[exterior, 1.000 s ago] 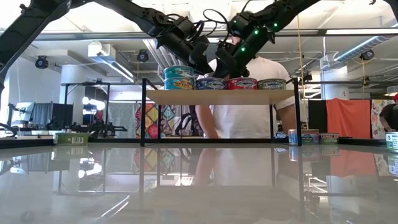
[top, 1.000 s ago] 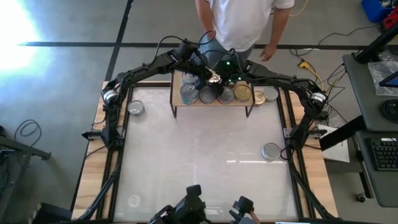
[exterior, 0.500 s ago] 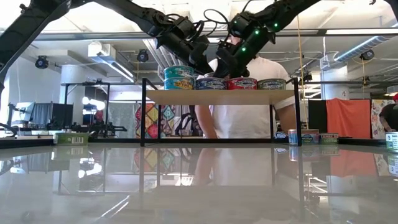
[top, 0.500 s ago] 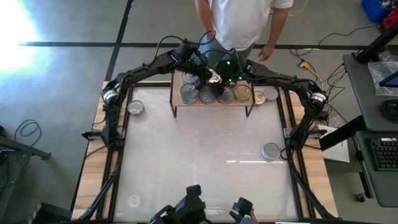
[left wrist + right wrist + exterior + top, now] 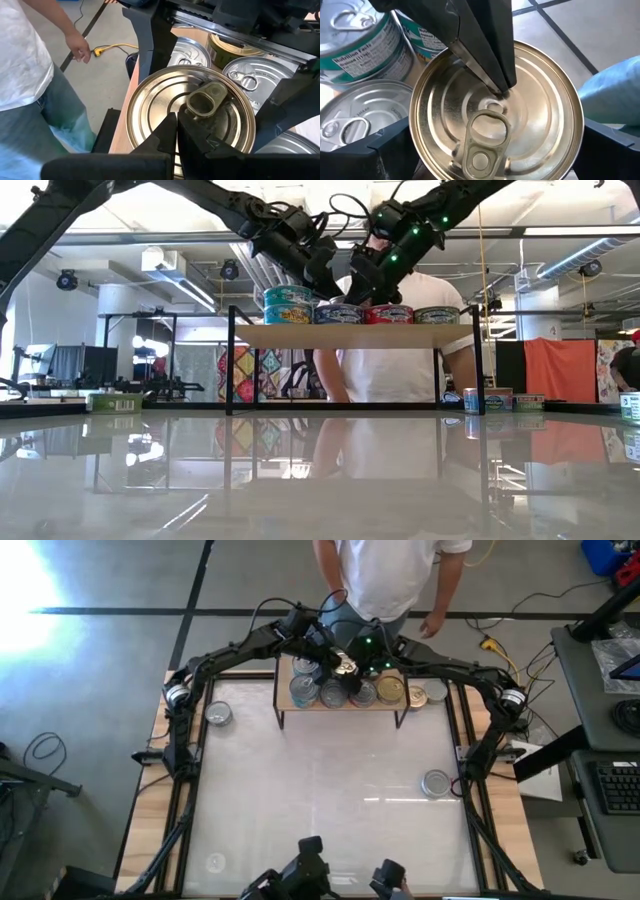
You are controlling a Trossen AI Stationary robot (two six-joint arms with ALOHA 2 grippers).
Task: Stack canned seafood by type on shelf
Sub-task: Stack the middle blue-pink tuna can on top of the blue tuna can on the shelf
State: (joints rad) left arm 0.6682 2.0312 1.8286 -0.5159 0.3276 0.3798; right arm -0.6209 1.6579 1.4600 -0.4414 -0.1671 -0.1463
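- placement looks like the step in hand: in the high view the gold tin [image 5: 345, 665] sits over the back of the shelf [image 5: 395, 706], among the silver tins already there, with both grippers meeting on it.
- high view again: left gripper [image 5: 336, 661] comes in from the shelf's left, right gripper [image 5: 353, 671] from its right. four loose tins wait on the table, one [image 5: 218, 714] at left, one [image 5: 435, 783] at right and two just right of the shelf.
- low view: both grippers hang just above the row on the shelf [image 5: 350, 335]. a two-high stack [image 5: 290, 305] stands at the row's left end, and the gold tin itself is hidden here.
- left wrist view: your left gripper [image 5: 177, 125] is pressed together, its tips on the gold tin's [image 5: 165, 110] lid beside the pull tab.
- right wrist view: your right gripper [image 5: 495, 165] is spread wide, one finger on each side of the gold tin [image 5: 540, 100]. you cannot tell whether the fingers touch its wall.
- next, judging from this: check that the tin sits flat on its own kind, then lift both grippers straight up so neither drags it or knocks a neighbour, and go for a loose tin.
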